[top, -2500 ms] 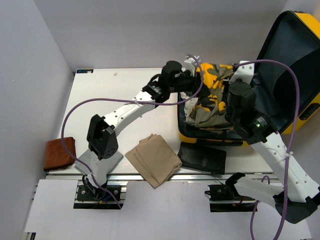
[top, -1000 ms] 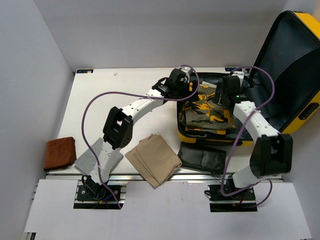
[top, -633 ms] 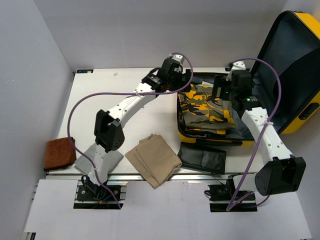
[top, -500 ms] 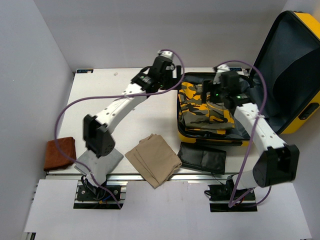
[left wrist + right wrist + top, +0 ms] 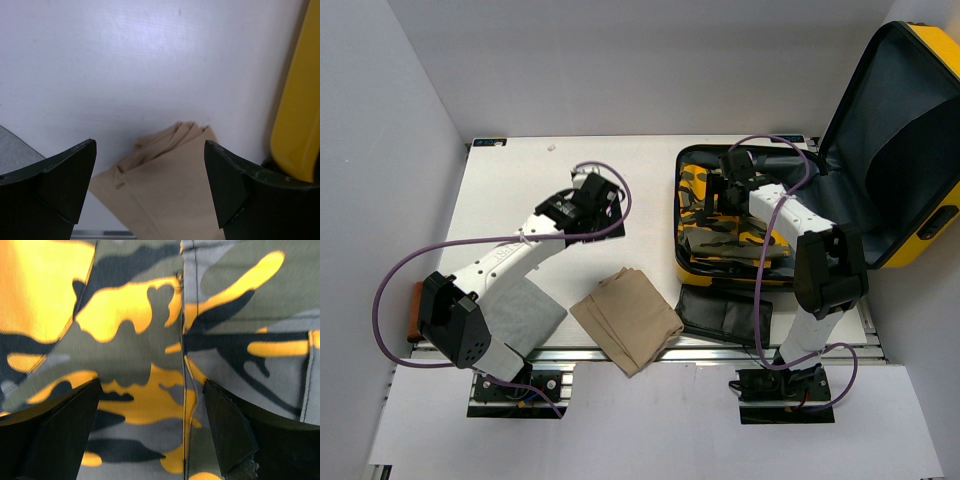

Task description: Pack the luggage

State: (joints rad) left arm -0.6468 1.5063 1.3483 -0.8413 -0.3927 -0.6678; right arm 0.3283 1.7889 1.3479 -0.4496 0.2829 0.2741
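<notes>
luggage (image 5: 905,130): rear-R of table, lid propped open so the tub can be loaded from above.
camo garment (image 5: 150,330): folded flat in tub, covers most of the floor; looks packed.
R gripper (image 5: 151,382): jaws spread wide just over camo, holding nothing; prob. nothing left to grip there.
L gripper (image 5: 149,144): jaws spread, empty, above bare table, facing tan cloth (image 5: 625,318); judged the next pick.
tan cloth: folded at near edge, just L of black pouch (image 5: 725,315); not yet packed.
progress: 1 item in, 4 visible outside.
</notes>
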